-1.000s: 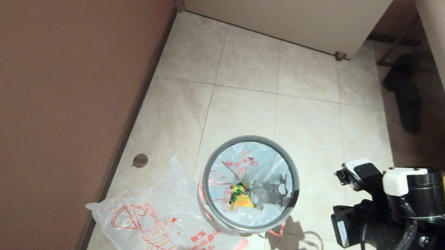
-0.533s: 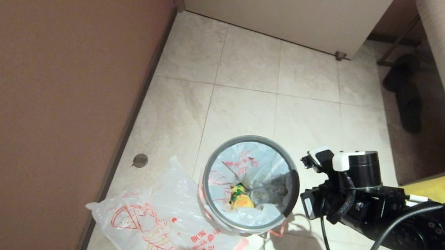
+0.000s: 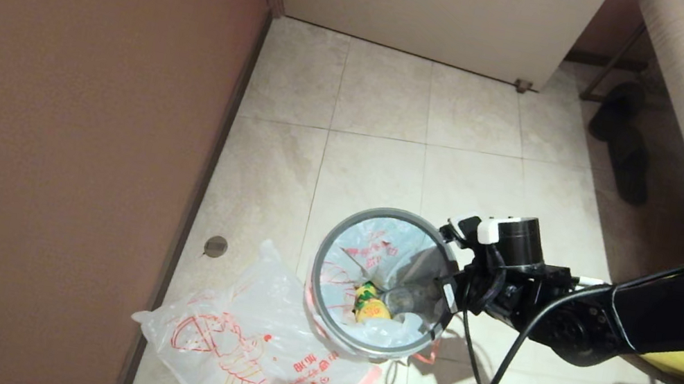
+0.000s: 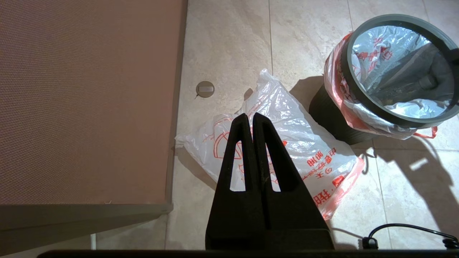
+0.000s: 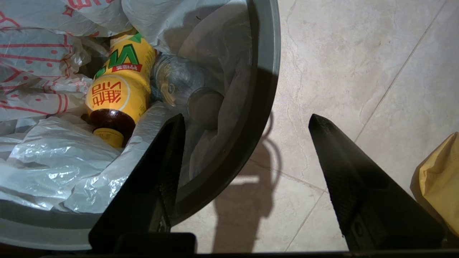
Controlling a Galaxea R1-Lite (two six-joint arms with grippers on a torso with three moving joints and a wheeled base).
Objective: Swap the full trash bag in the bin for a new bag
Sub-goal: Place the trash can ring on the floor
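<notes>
Clearly the job is at its very start. The full trash bag (image 3: 373,254) sits inside the bin (image 3: 384,282) on the tiled floor (image 3: 376,156), its red-edged mouth folded down over the outside under the grey rim ring (image 5: 263,89). A yellow drink bottle (image 5: 120,84) and a clear plastic bottle (image 5: 179,87) lie in it. Nothing has been lifted out.

The new bag (image 3: 247,351) lies loosely spread on the floor just beside the bin, on the side toward the brown wall (image 3: 59,121), its red cartoon print facing up. It is untouched.

The right hand (image 5: 245,123) is at the bin's edge on the side away from the new bag. Its jaws stand wide apart and straddle the rim, one finger over the inside of the liner, the other outside over bare floor. It holds nothing. I judge it is lining up to pinch the rim or the bag's edge there.

The left hand (image 4: 250,120) hangs parked above the new bag, its fingers pressed together and empty.

Everything is left to do: free the bag's edge, draw the full bag out and set it aside, then open the new one and fit it into the bin.
</notes>
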